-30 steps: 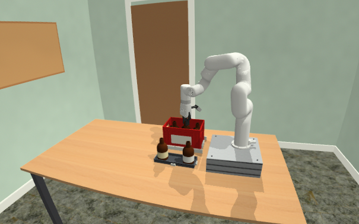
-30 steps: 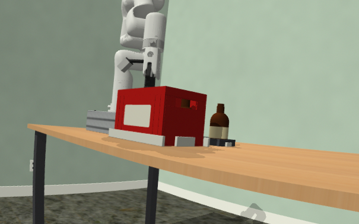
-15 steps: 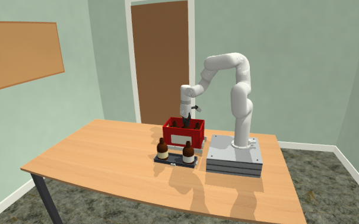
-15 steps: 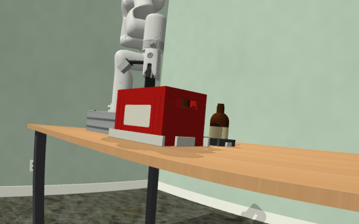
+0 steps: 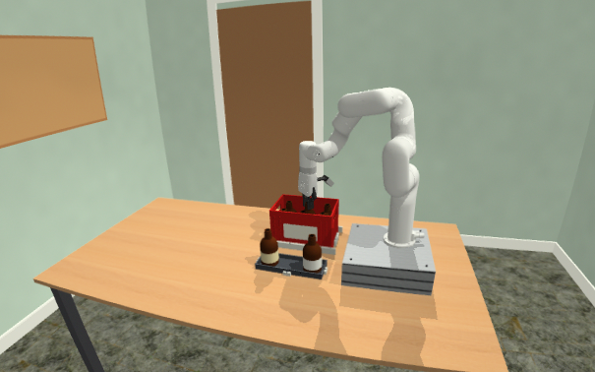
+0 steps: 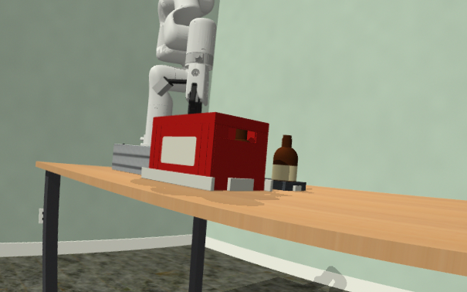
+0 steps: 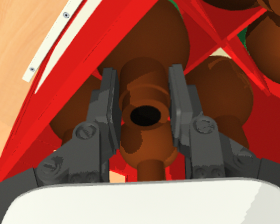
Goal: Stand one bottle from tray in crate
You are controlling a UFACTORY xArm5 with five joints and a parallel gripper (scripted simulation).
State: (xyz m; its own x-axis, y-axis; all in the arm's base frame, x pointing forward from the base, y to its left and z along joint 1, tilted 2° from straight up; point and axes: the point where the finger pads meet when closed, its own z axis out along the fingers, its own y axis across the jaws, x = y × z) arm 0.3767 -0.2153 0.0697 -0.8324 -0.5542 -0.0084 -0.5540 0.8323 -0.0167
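Observation:
The red crate [image 5: 278,228] [image 6: 221,154] [image 7: 124,3] stands on the table behind the dark tray [image 5: 288,268] [image 6: 288,185]. My gripper [image 5: 309,202] [image 6: 194,106] [image 7: 143,84] reaches down into the crate's top and is shut on the neck of a brown bottle [image 7: 145,143], which hangs upright low in a cell by the crate's wall. Other brown bottles [image 5: 288,206] [image 7: 220,92] stand in neighbouring cells. Two labelled bottles stand upright on the tray, one on the left [image 5: 268,248] and one on the right [image 5: 312,253] [image 6: 285,160].
The arm's grey base block [image 5: 386,261] [image 6: 128,158] sits right of the crate. Pale grey stop blocks [image 5: 306,247] [image 6: 178,179] lie along the crate's foot. A door and a cork board are on the walls behind.

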